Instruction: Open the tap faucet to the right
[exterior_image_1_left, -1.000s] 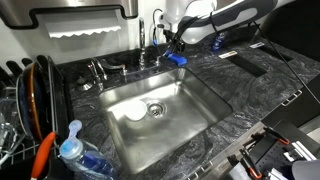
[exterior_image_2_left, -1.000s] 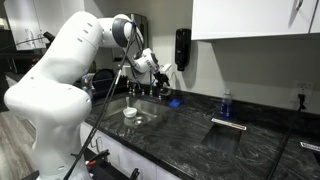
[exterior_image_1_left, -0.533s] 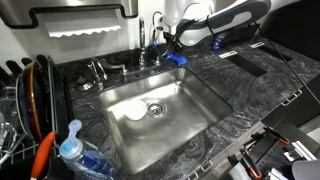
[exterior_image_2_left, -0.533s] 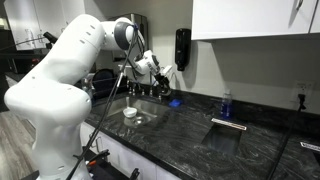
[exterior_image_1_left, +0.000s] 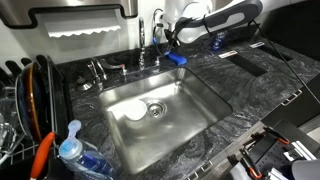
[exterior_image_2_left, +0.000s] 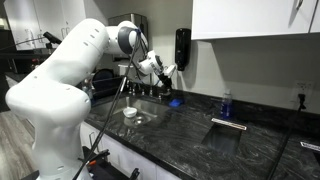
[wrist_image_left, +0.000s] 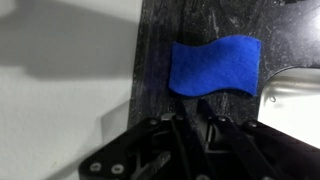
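Note:
The tap faucet (exterior_image_1_left: 144, 40) rises slim and chrome behind the sink (exterior_image_1_left: 205, 92). My gripper (exterior_image_1_left: 167, 42) hangs just to its right, above the counter's back edge, and appears again in an exterior view (exterior_image_2_left: 163, 70). In the wrist view the gripper (wrist_image_left: 190, 103) points down at dark stone, its fingers (wrist_image_left: 206, 112) drawn almost together with nothing visible between them. A blue sponge (wrist_image_left: 213, 68) lies just beyond the fingertips, also seen in both exterior views (exterior_image_1_left: 177, 60) (exterior_image_2_left: 175, 101). The faucet's lever does not show in the wrist view.
Shorter chrome fittings (exterior_image_1_left: 98, 70) stand left of the faucet. A white object (exterior_image_1_left: 135, 113) lies in the basin near the drain. A dish rack with plates (exterior_image_1_left: 30, 100) and a soap bottle (exterior_image_1_left: 72, 150) sit at the left. A blue bottle (exterior_image_2_left: 226, 103) stands further along the counter.
The jaws have closed from wide open to nearly together. The wrist has shifted slightly beside the faucet; the sponge has not moved.

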